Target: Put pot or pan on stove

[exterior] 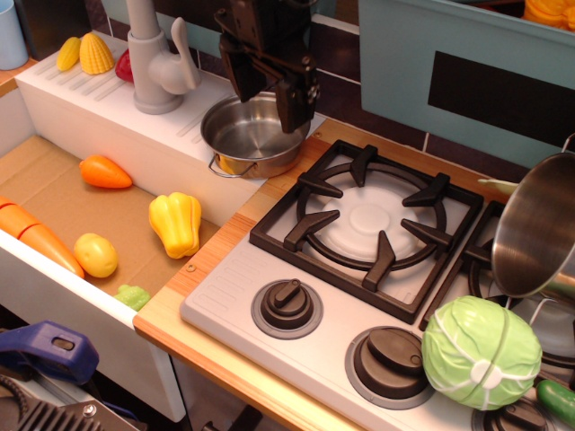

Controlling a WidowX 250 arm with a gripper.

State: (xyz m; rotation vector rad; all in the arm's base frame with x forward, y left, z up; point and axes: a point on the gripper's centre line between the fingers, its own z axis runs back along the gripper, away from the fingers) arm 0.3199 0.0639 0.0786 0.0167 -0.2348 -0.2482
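Observation:
The small shallow steel pan sits on the white sink ledge, just left of the stove. The stove's near-left burner grate is bare. My black gripper hangs over the pan's far right part. It is open, with one finger over the pan's middle and the other above its right rim. The fingers do not hold the pan.
A larger steel pot tilts at the right over the far burner. A green cabbage lies on the stove front by the knobs. A grey faucet stands left of the pan. Toy vegetables lie in the sink, among them a yellow pepper.

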